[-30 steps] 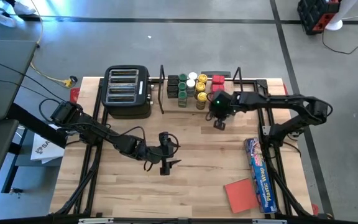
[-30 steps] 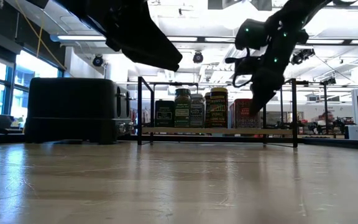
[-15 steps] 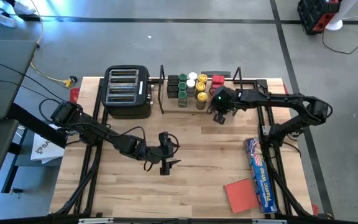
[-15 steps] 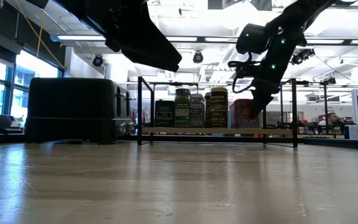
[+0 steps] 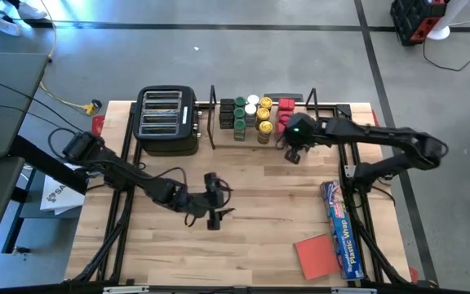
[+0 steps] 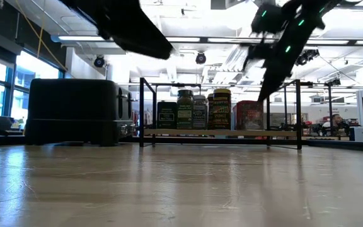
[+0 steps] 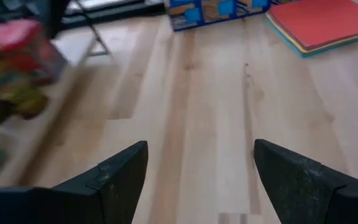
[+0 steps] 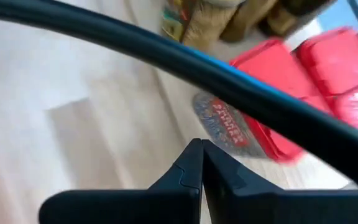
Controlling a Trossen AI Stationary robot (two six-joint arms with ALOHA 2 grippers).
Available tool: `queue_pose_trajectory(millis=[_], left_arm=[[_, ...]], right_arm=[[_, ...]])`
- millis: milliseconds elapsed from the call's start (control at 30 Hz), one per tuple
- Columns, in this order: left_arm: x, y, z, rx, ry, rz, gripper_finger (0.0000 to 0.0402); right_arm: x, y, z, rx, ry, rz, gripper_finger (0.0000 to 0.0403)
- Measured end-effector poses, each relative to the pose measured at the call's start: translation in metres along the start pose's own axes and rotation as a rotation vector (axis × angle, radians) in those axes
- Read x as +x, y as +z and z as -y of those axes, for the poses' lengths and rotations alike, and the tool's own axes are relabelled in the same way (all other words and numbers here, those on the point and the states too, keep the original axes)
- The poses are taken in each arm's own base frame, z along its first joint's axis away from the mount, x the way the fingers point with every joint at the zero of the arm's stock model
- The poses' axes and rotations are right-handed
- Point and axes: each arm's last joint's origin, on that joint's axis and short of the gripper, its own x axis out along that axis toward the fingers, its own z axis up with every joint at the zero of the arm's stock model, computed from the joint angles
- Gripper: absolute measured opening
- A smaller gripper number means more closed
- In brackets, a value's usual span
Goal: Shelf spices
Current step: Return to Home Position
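The spices (image 5: 255,114) were ranked by kind on the shelf (image 6: 219,133) at the worktop's back edge; nothing being left to carry, the right gripper (image 5: 291,154) was held clenched empty beside it, the left gripper (image 5: 213,219) released mid-worktop

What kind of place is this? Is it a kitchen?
Probably a robot lab, not a kitchen: two dark robot arms reach over a light wooden table holding a black slotted toaster and a black wire shelf of spice jars.
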Motion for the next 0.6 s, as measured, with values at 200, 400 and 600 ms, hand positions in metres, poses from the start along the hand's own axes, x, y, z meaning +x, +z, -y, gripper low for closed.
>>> queue_pose_trajectory(millis=[200, 400, 600], left_arm=[[-0.050, 0.014, -0.016, 0.018, 0.071, -0.006, 0.0284], [-0.111, 0.001, -0.058, -0.067, 0.081, 0.104, 0.0254], [-0.156, -0.040, -0.100, -0.275, 0.048, 0.352, 0.0224]], right_arm=[[-0.074, -0.019, -0.003, 0.007, 0.126, 0.196, 0.0000], [-0.137, -0.062, -0.007, 0.088, 0.370, 0.461, 0.0000], [-0.158, -0.113, -0.010, 0.204, 0.561, 0.642, 0.0000]])
